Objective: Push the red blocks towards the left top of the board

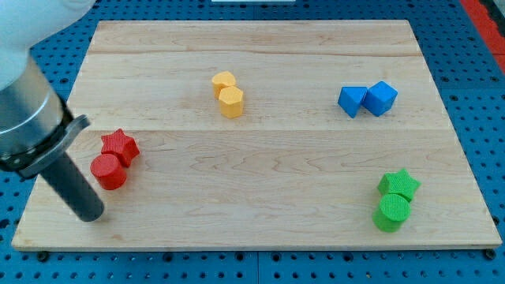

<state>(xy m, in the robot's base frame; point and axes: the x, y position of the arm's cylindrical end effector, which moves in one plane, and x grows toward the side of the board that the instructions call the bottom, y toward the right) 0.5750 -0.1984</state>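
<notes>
The surface (260, 173) is a pale wooden board resting on a blue perforated base (473, 47). The arm carries no jaws; it ends in a dark rod, so no opening state applies. My tip (93, 214) sits on the board near the view's bottom-left corner, just below and slightly left of the red cylinder (108, 171), close to it but apart. The red star (120, 146) lies touching the red cylinder on its upper right side. Both red blocks are at the view's left edge of the board, about mid-height.

A yellow heart-shaped block and a yellow hexagonal block (228, 94) stand touching each other near the top centre. Two blue blocks (368, 99) sit side by side at the upper right. A green star (398, 184) and a green cylinder (391, 213) touch at the lower right.
</notes>
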